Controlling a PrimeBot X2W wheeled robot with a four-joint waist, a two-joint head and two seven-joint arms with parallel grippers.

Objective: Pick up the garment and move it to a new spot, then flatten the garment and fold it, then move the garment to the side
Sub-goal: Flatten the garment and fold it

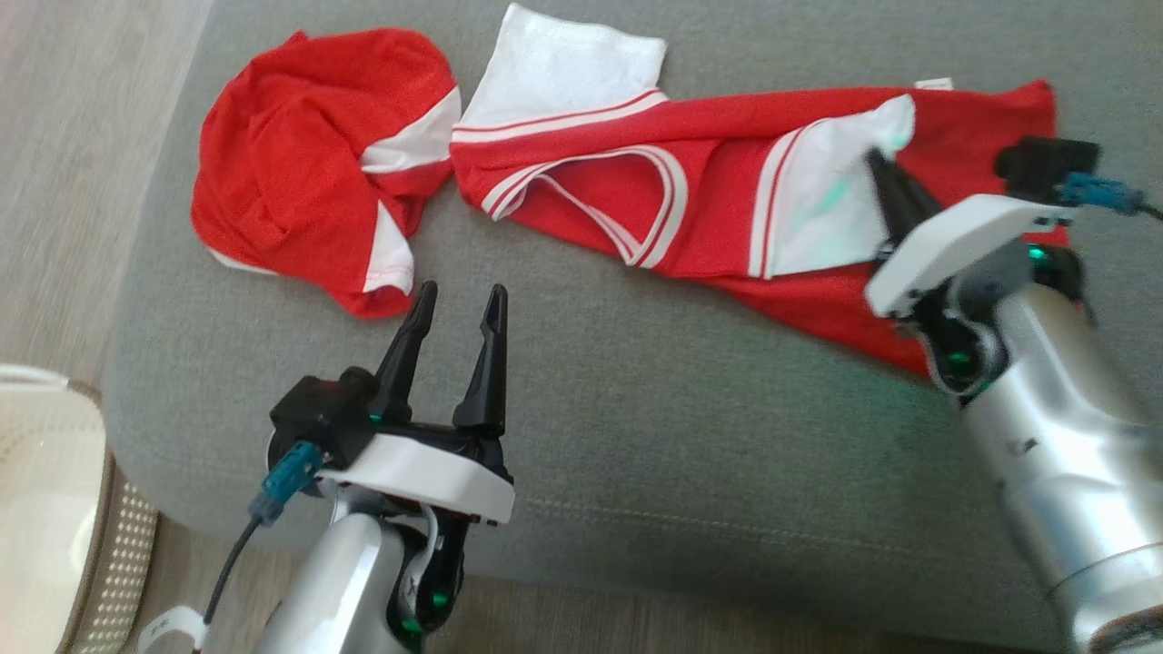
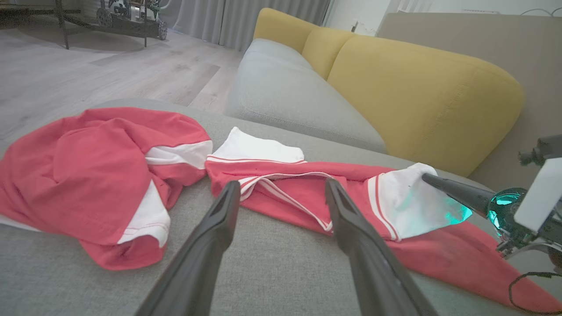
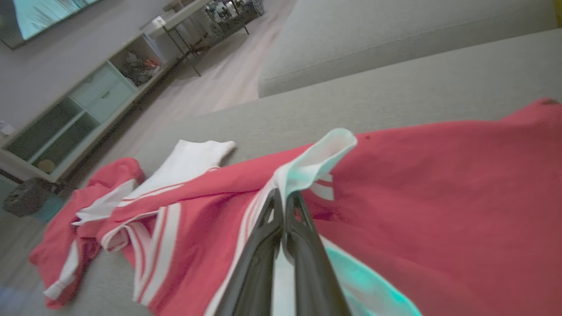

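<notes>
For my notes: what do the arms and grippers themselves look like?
The left forearm and right forearm are silver-grey cylinders with green lights at the wrist. The left gripper and right gripper each have two long, tapering black jaws on a white plate, plus a black module and a blue connector on a dark cable.

Right forearm (image 1: 1054, 454) covers the garment's (image 1: 718, 218) lower right hem. In the right wrist view, the garment runs off the bottom and right edges. Its white sleeve (image 3: 316, 153) bunches at the right gripper's (image 3: 282, 194) tips, pinch point hidden. Shelf unit (image 3: 83, 114) contents blurred. Pale woven-rimmed object (image 1: 36, 454) cut off at the left edge.
</notes>
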